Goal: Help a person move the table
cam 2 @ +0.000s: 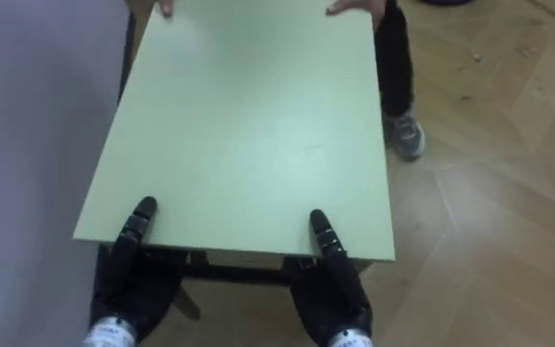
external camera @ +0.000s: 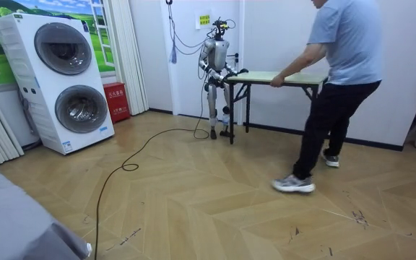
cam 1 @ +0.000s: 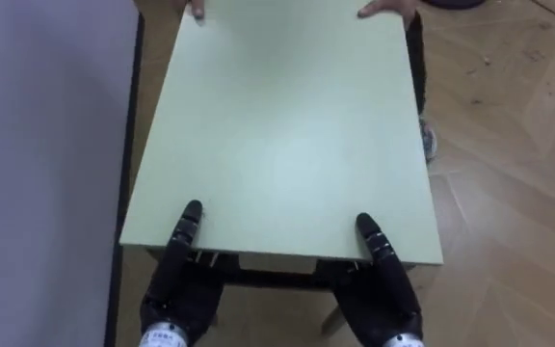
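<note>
the pale green bench (cam 1: 277, 125) runs lengthwise away from the robot, its long left side close beside a plain grey wall (cam 1: 37, 145); the left robot hand (cam 1: 173, 284) is at the left part of the bench's near edge and the right robot hand (cam 1: 385, 289) at the right part of the same edge, well apart from each other; each reaches up onto the top at its tip while the rest sits below the edge, so i cannot tell whether either is clamped on the bench or merely lying against it; at the far edge a person's hands (cam 1: 383, 10) rest on the two far corners; a grey shoe (cam 1: 428, 140) shows on the wooden floor (cam 1: 518, 212) just right of the bench; in the room view the robot stands upright at the bench's end on the room view's left, arms out to it; the person (external camera: 338, 65) stands at the other end, leaning forward with legs in a stride; stacked washing machines (external camera: 63, 79) stand far off on the room view's left.
</note>
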Robot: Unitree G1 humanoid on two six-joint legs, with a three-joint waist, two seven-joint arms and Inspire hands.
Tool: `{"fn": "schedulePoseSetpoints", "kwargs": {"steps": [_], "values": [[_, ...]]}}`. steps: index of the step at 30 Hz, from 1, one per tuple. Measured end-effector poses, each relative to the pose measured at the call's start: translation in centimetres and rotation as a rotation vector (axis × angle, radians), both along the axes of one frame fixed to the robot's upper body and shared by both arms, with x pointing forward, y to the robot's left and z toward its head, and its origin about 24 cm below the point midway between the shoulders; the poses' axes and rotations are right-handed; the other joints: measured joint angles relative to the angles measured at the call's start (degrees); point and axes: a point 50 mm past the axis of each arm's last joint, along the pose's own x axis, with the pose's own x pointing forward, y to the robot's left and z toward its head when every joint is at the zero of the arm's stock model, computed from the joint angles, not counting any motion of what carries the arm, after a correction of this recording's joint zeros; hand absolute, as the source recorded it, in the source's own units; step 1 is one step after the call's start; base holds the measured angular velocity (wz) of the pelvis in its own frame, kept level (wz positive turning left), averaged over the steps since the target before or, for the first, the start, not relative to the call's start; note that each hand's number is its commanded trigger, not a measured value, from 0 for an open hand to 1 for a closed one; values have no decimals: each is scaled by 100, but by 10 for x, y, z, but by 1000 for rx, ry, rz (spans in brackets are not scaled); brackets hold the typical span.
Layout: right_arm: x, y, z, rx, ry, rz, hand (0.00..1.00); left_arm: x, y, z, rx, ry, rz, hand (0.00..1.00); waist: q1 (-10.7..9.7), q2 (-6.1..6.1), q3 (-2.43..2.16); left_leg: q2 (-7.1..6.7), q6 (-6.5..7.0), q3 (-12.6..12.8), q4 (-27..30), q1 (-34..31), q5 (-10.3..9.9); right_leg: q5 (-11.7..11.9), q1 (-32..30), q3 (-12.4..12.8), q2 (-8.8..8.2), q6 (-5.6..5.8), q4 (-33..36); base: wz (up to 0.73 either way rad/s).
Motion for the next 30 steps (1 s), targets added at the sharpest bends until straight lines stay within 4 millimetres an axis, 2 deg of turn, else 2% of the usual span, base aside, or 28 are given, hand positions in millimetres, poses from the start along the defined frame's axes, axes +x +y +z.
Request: {"fn": "schedulePoseSetpoints", "kwargs": {"steps": [1,2,4,5,7,8,9,10,11,12,13,14,18,19,22,25,27,28,29,30], "values": [[3,-1,1,-18,-12,1,100,1,1,0,1,-3,4,100,-23,54,-3,-53,-5,-86,-3,-47,-6,367,-185,83,-196,-50,-40,34],[4,-2,2,-30,-18,-2,100,1,0,0,-3,-4,2,100,-8,62,-31,-81,-10,-72,-38,-32,-14,375,-124,34,-221,-22,5,34],[6,-1,3,-33,-28,3,100,2,-2,1,-11,-7,5,100,44,94,-40,-142,-6,13,-46,-23,-18,375,-68,-65,-263,-20,58,27],[7,-2,4,-34,-31,0,100,3,-3,2,-12,-11,4,100,23,98,-44,-144,3,158,-49,-22,-21,364,-46,-100,-298,-1,126,51],[7,-2,4,-33,-32,-2,100,3,-4,2,-10,-15,1,100,-48,107,-51,-137,110,246,-49,20,-88,316,-46,-80,-383,80,383,47],[7,-3,4,-38,-32,-3,100,3,-5,2,-6,-16,1,100,-106,107,-50,-177,156,230,-57,75,-120,257,-90,-6,-503,177,683,33],[7,-3,3,-40,-30,-4,100,3,-5,2,-6,-15,1,100,-122,107,-50,-204,177,187,-63,113,-133,241,-126,70,-561,202,863,35],[6,-3,1,-37,-19,-4,100,2,-4,1,-4,-8,2,100,-165,112,-39,-265,204,31,-105,234,-150,205,-275,247,-642,279,1220,34],[4,-2,0,-33,-12,1,100,2,-3,0,1,-5,5,100,-232,114,-41,-311,217,-154,-109,267,-164,95,-370,655,-585,331,1104,36],[5,-2,1,-31,-13,3,100,2,-3,0,2,-7,8,100,-246,103,-37,-347,223,-206,-110,262,-168,89,-429,777,-566,336,896,39],[5,-1,2,-30,-17,4,100,4,-2,1,4,-10,10,100,-274,49,-34,-443,237,-238,-119,259,-182,216,-570,1024,-538,314,469,51],[5,-2,1,-36,-14,3,100,5,-4,-1,0,-3,11,100,-372,55,-40,-502,239,-276,-127,293,-206,386,-567,1146,-572,327,468,49],[7,-2,2,-41,-23,10,100,6,-4,-2,1,-3,17,100,-327,-11,-43,-505,232,-188,-257,386,-214,413,-309,1163,-498,380,225,18],[7,0,2,-41,-21,13,100,6,-4,-2,3,-3,22,100,-299,-45,-44,-508,233,-104,-361,472,-213,428,-228,1199,-480,405,117,8],[7,3,0,-36,-12,24,100,6,-1,-4,9,3,34,100,-263,-135,-41,-556,233,-64,-449,638,-213,485,38,1349,-451,473,-170,6],[7,4,-2,-36,-7,23,100,5,0,-4,15,7,35,100,-225,-148,-39,-564,233,-68,-557,780,-213,599,146,1502,-405,476,-300,6],[5,6,-6,-35,8,23,100,4,1,-7,26,21,39,100,-187,-157,-38,-561,233,-153,-629,936,-212,604,194,1492,-400,472,-229,-6],[4,7,-8,-36,19,27,100,3,3,-9,31,30,43,100,-170,-156,-38,-558,233,-297,-639,1011,-212,593,236,1505,-384,463,-271,-11],[4,9,-9,-35,22,36,100,3,5,-10,37,33,50,100,-151,-166,-32,-561,233,-549,-642,1032,-213,585,226,1659,-269,422,-548,-12],[5,10,-9,-35,23,42,100,3,6,-11,39,35,55,100,-145,-168,-30,-561,232,-670,-643,1034,-213,617,173,1748,-181,381,-722,-13]]}}
